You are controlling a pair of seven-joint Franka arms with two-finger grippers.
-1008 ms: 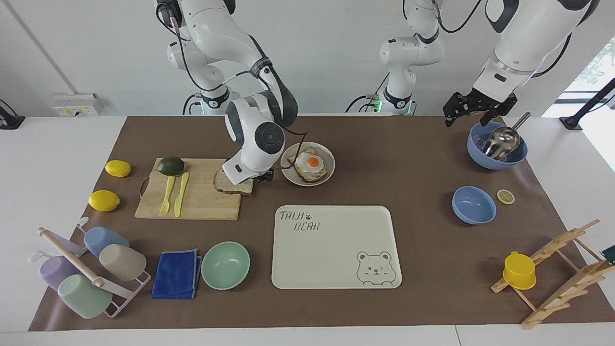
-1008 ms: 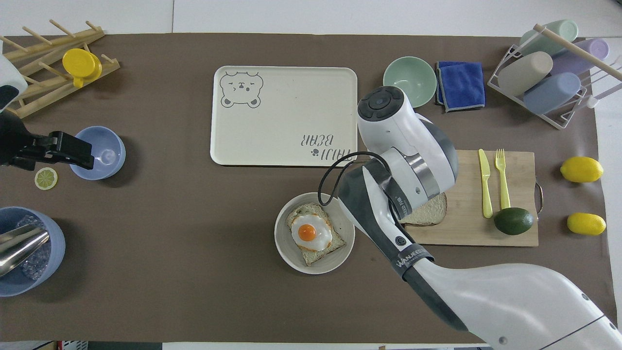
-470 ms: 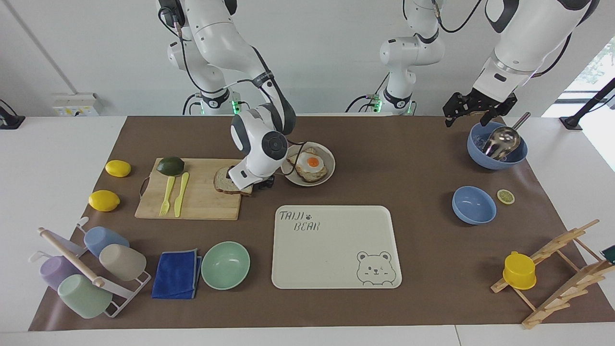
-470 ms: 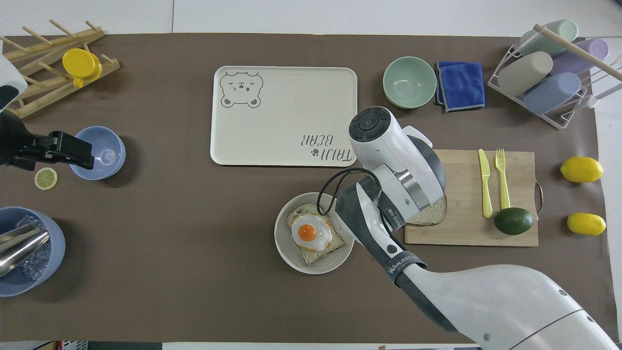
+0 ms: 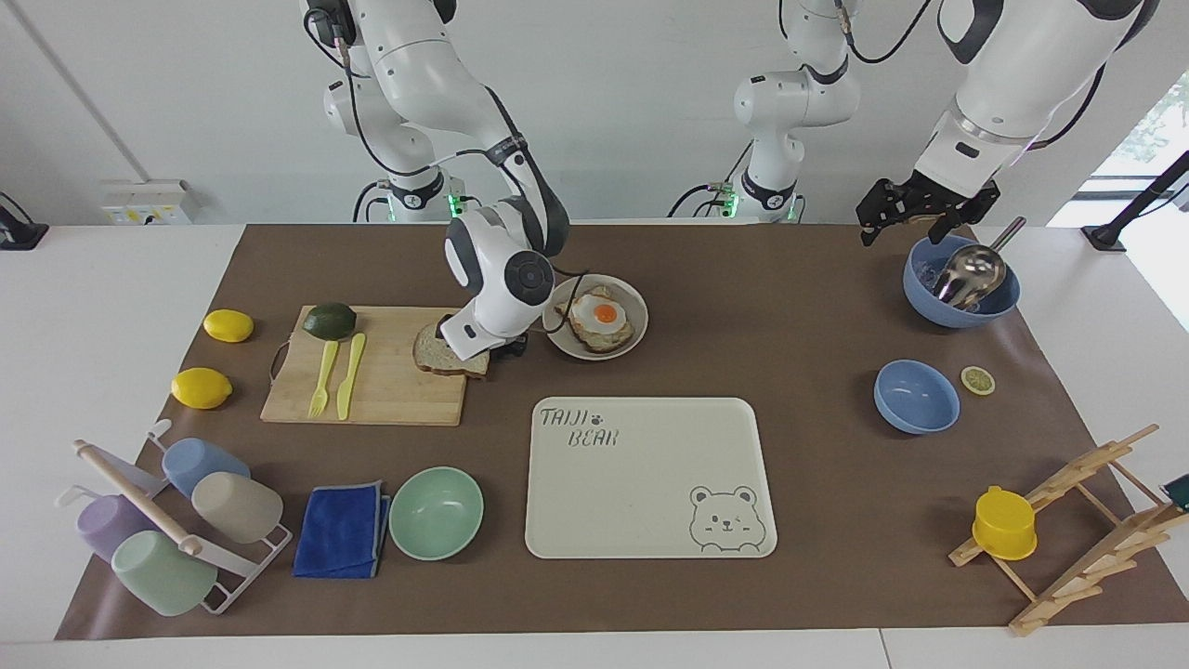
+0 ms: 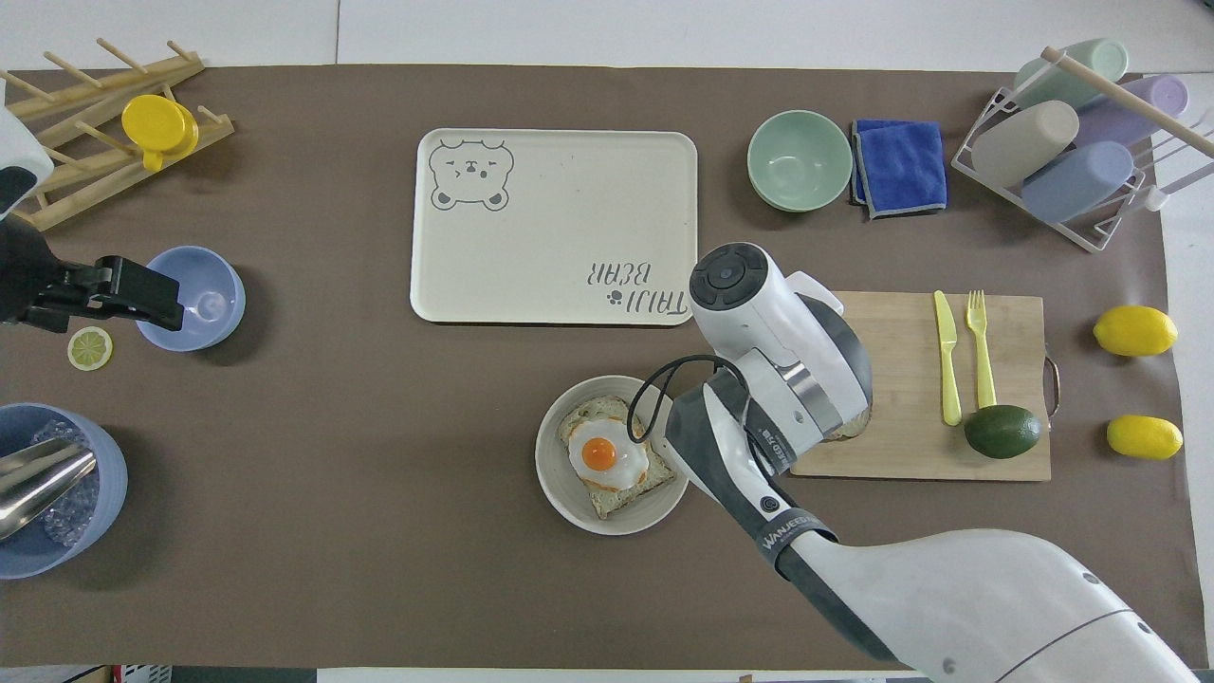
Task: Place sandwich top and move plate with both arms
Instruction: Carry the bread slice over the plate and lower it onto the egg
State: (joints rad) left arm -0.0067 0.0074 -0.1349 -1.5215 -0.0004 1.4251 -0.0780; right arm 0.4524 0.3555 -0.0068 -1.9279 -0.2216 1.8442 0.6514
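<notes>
The sandwich top (image 5: 435,354) lies flat on the wooden cutting board (image 5: 390,390), at the board's end toward the plate. In the overhead view only a sliver of the sandwich top (image 6: 851,427) shows past the wrist. The plate (image 5: 640,321) sits beside the board and holds a toast piece with a fried egg (image 5: 602,317); the plate (image 6: 555,479) also shows in the overhead view. My right gripper (image 5: 499,350) is down at the slice's edge toward the plate, its tips hidden by the wrist. My left gripper (image 5: 910,228) waits open over the small blue bowl.
The cream bear tray (image 5: 650,483) lies farther from the robots than the plate. A mint bowl (image 5: 436,513), a blue cloth (image 5: 342,530) and a cup rack (image 5: 167,520) stand toward the right arm's end. An avocado (image 5: 329,321), a fork and a knife lie on the board.
My right arm's wrist has dropped lower and drawn in toward the bread's edge next to the plate. The bread and plate have not moved. The left arm is still.
</notes>
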